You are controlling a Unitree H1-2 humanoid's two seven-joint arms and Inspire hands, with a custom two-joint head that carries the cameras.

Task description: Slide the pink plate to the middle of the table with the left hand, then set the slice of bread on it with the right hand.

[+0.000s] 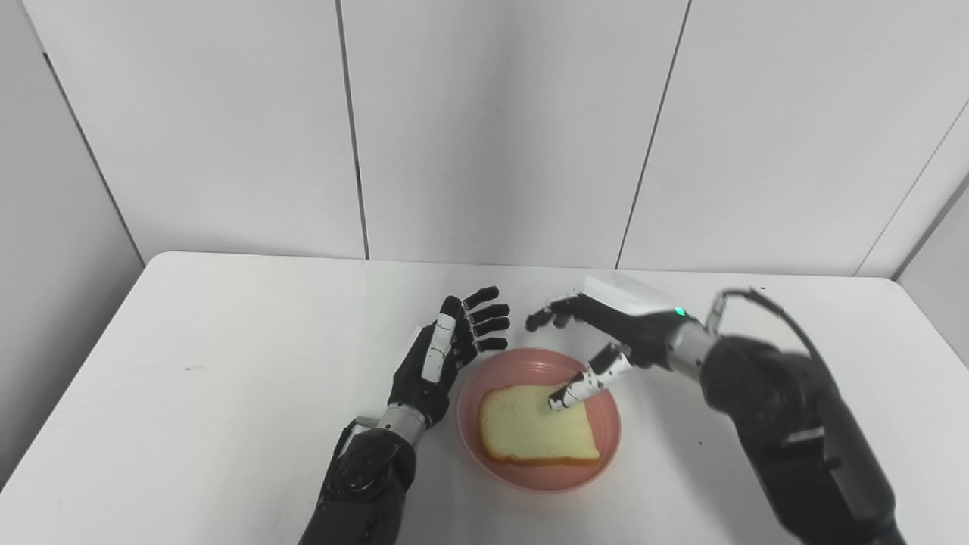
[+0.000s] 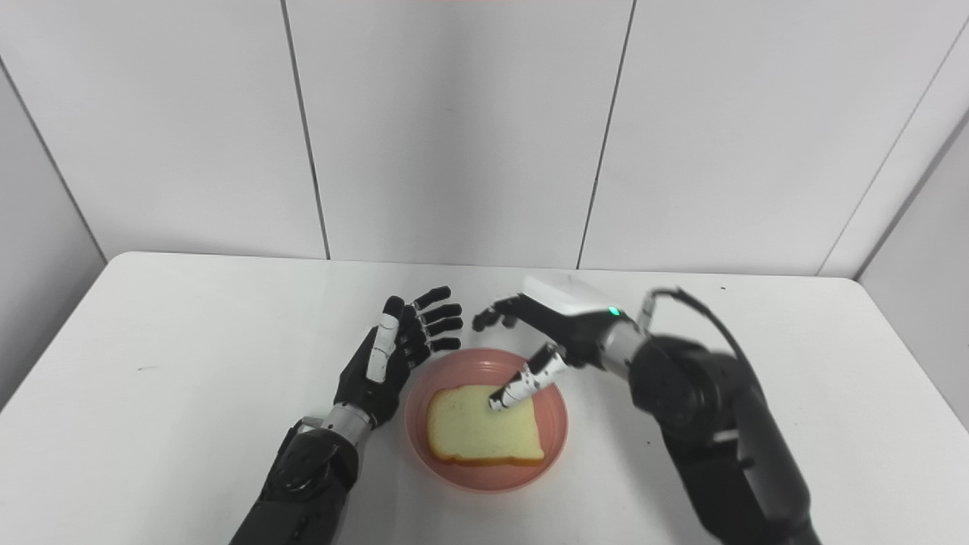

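A pink plate (image 1: 602, 446) sits near the middle of the white table, toward the front. A slice of white bread (image 1: 534, 428) lies flat on it. My left hand (image 1: 447, 356) stands open just left of the plate's rim, palm toward the plate, fingers spread and pointing to the right. My right hand (image 1: 606, 333) hovers over the plate's far right side, open, with its thumb tip reaching down to the bread's upper right corner and its other fingers stretched out beyond the plate. The bread is not held by either hand.
The white table (image 1: 227, 363) is bounded by white wall panels behind. My right arm (image 1: 795, 431) crosses the table's right front part, and my left forearm (image 1: 363, 484) comes up at the front centre-left.
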